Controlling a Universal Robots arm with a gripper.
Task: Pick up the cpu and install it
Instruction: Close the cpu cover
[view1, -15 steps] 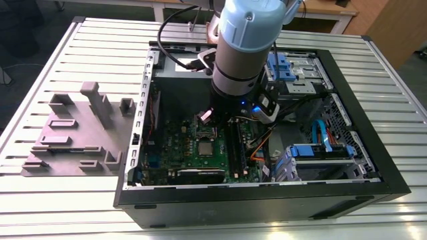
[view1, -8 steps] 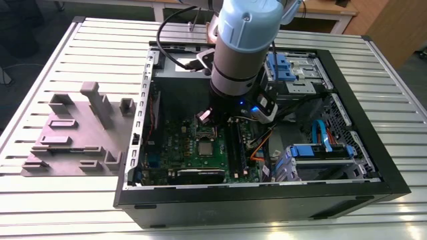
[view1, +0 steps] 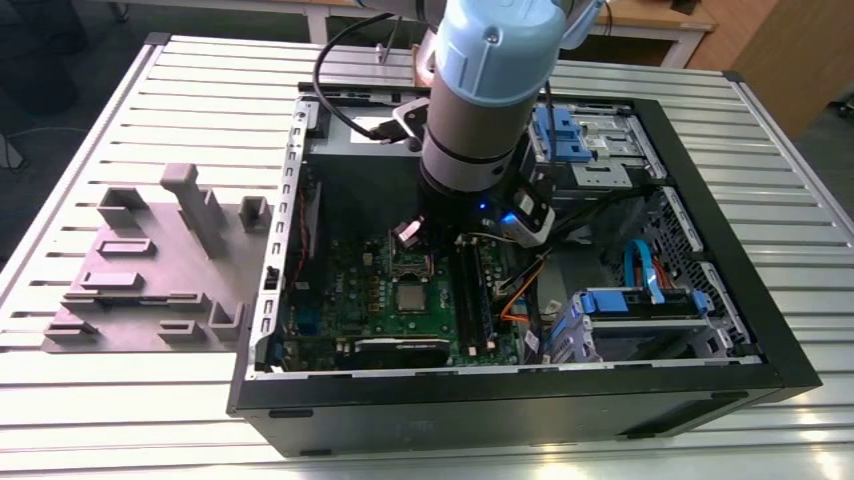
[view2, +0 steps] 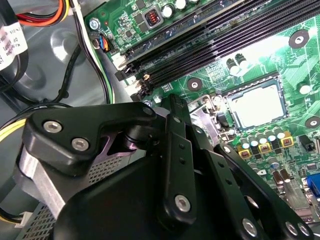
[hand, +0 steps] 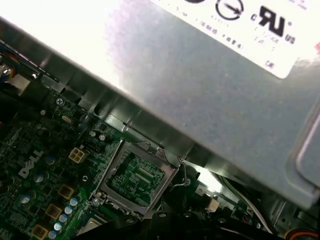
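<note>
In the exterior view, an open computer case (view1: 694, 385) lies on a worktop (view1: 160, 100) made of metal slats. Beside it, on the exterior view's left, stands a grey holder (view1: 147, 270) with some upright blocks. The arm (view1: 481, 90) reaches down from above into the case, over the upper part of the green motherboard (view1: 387, 320). The cpu (view1: 407, 297) sits flat in its socket near the middle of the motherboard, a little below the end of the arm and not touching it. In the second wrist view, the black hand (view2: 170, 165) is close to the camera with its links and screws. It is shut, and it carries nothing that I can see. Behind it the cpu (view2: 257, 104) lies in the socket with its pale top up, and the metal frame (view2: 205, 120) stands raised just beside it. Long black slots (view2: 225, 45) run next to the socket, and coloured cables (view2: 50, 12) pass at the corner. In the first wrist view, a big grey box (hand: 200, 90) with a white label is above the motherboard, and the metal frame stands open just under the edge of the box, with green board visible through its window.
</note>
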